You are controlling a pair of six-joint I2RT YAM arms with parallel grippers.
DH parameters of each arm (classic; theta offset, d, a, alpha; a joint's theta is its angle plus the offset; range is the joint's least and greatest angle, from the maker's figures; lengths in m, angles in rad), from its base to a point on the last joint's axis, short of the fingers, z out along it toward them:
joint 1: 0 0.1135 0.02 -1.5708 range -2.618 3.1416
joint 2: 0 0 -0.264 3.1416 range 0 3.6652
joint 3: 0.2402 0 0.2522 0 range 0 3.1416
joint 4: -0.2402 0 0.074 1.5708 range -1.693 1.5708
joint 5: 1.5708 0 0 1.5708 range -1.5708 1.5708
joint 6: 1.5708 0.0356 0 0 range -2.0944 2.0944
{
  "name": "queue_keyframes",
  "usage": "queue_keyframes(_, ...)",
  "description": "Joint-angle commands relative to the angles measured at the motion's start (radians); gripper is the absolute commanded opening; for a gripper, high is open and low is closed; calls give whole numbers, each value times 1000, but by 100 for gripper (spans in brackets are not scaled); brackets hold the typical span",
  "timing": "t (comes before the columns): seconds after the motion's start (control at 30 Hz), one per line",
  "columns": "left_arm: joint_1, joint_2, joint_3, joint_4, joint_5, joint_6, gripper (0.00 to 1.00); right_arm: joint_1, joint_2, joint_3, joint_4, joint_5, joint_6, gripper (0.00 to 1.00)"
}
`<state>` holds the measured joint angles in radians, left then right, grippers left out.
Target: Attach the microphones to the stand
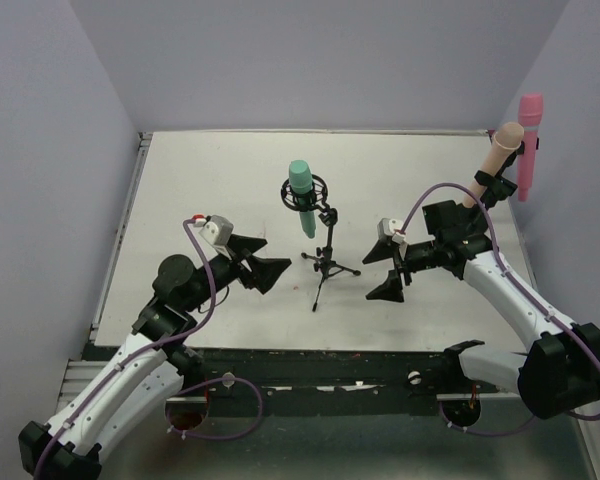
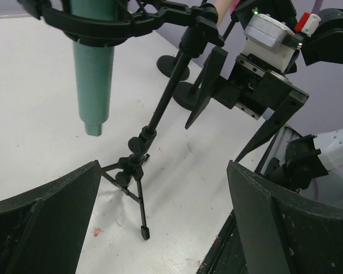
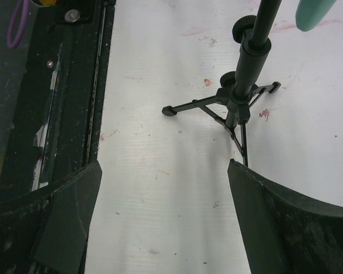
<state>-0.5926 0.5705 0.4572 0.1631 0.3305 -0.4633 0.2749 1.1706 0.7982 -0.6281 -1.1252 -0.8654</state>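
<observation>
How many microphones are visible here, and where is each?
3. The teal microphone is held in the ring of the tripod stand mid-table. The peach microphone and the pink microphone stand raised side by side at the far right edge. I see no sign of hidden ones.

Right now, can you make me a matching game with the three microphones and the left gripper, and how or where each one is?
Things:
1 teal microphone
2 pink microphone
3 peach microphone
4 left gripper

States:
A open and empty
B leaning over
C held in the tripod stand
D standing straight, farthest right

Pairs: 1-C, 2-D, 3-B, 4-A
</observation>
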Motion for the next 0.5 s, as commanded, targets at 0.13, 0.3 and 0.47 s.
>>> queue_keyframes(0.13, -65, 20, 26, 44, -47, 15, 98, 33, 64, 165, 36, -21, 87, 99)
queue_keyframes(0.3, -65, -41, 26, -22, -116, 20, 98, 125, 99, 242, 217, 111, 319, 96)
queue_keyframes(0.47, -64, -84, 44, -105, -182, 32, 99, 199, 112, 266, 344, 246, 501, 90)
